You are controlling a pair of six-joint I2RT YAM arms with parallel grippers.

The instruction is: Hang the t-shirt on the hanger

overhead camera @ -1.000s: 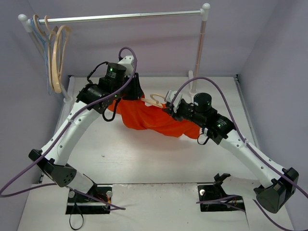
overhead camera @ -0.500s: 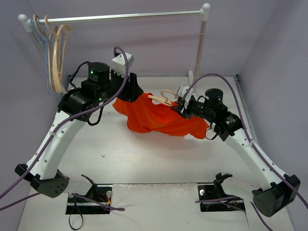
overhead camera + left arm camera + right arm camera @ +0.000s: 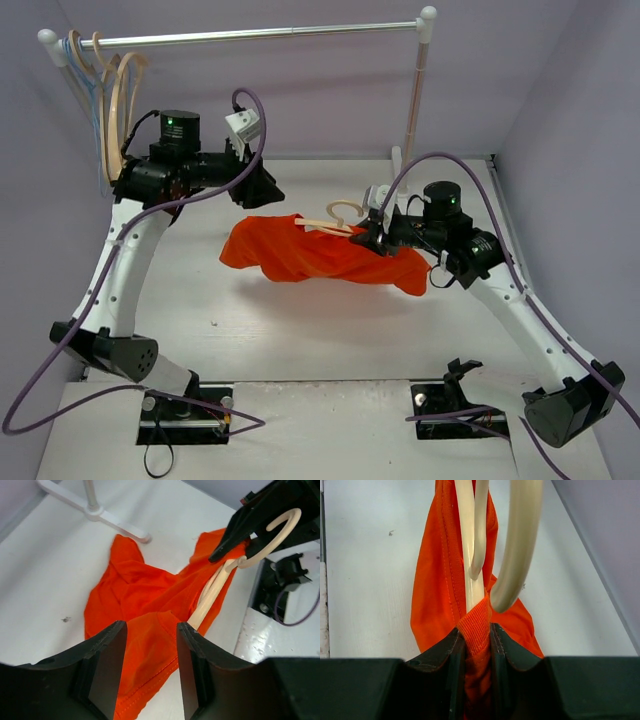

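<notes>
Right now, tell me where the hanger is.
In the top view, the hanger is near the middle, partly inside the t-shirt, its hook beside the right gripper.

Parted fingers (image 3: 106, 667) over orange t-shirt (image 3: 142, 600), hanger (image 3: 214, 589) protruding

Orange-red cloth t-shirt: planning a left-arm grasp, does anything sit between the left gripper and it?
Nothing visible does. The open left gripper hangs over bare orange-red t-shirt fabric; the pale wooden hanger emerges off to one side.
</notes>
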